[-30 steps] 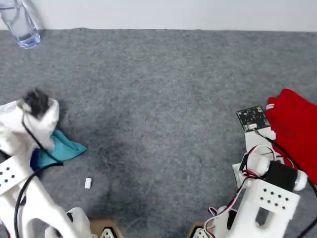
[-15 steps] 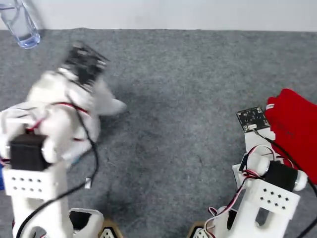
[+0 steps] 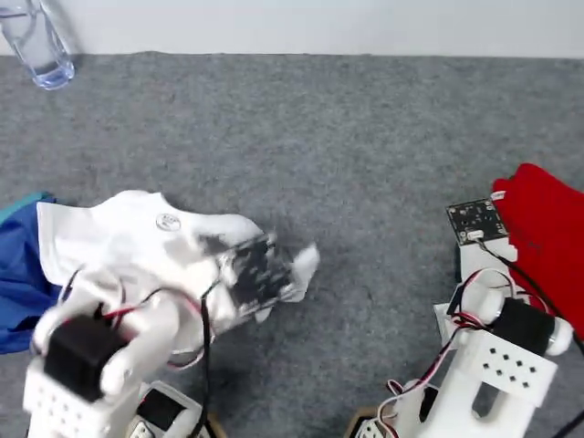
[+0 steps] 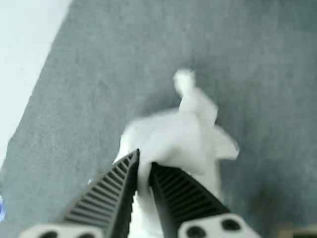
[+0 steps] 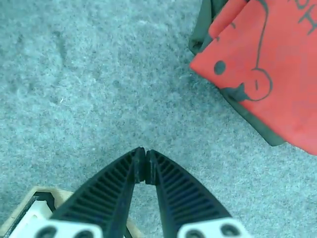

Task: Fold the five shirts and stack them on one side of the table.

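Cloth is what the left pincer [image 4: 143, 161] holds: its two jaws are pressed together on a fold of the white shirt [image 4: 188, 134], and the rest of the garment hangs bunched in front of them. In the high view this white shirt [image 3: 137, 237] lies crumpled on the left half of the table [image 3: 365, 137], one end pointing toward the middle. Just beside it, at the left edge, is a blue shirt [image 3: 18, 274], not folded.

The right pincer [image 5: 144, 166] is closed and holds nothing. It hangs over bare table, near a folded red shirt [image 5: 267, 64] that lies on top of a darker layer; I cannot tell if that layer is another shirt. In the high view the red shirt [image 3: 547, 228] is at the right edge.

I judge that the step in hand is bringing the white shirt to the free middle area for folding. The next move calls for lowering it and letting go so that it lies flat. Probably the right pincer must take the other side to pull out the wrinkles. Only then can it be folded and put on the red pile.
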You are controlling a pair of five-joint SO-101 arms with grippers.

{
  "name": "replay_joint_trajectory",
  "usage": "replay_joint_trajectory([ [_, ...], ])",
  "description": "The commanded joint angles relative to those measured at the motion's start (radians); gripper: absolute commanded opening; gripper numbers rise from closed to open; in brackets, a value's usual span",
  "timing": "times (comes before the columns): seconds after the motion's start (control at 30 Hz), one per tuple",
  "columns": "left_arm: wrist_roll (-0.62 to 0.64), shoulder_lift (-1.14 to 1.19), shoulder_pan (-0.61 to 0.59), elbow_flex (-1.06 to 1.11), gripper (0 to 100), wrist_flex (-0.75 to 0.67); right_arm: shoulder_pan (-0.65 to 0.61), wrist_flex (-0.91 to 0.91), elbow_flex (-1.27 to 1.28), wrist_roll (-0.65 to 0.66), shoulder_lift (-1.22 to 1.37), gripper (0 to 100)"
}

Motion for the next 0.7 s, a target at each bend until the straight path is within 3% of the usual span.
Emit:
replay_joint_trajectory([
  [0.0,-0.178,-0.212,-0.166,0.188,1,0.029,-0.018,0.002,-0.009,0.034,-0.013,1.1],
  [0.13,-0.396,-0.413,-0.443,0.323,1,0.028,-0.097,0.010,-0.005,0.074,-0.013,0.9],
  [0.23,-0.483,-0.502,-0.606,0.394,1,0.000,-0.182,0.008,-0.009,0.078,-0.004,0.9],
  [0.43,-0.486,-0.531,-0.723,0.483,2,-0.061,-0.346,-0.001,-0.011,0.097,-0.002,1.3],
  [0.5,-0.482,-0.532,-0.724,0.490,7,-0.055,-0.398,-0.001,-0.011,0.121,-0.002,3.9],
  [0.67,-0.273,-0.534,-0.721,0.455,19,-0.092,-0.453,-0.001,-0.012,0.107,-0.002,23.6],
])
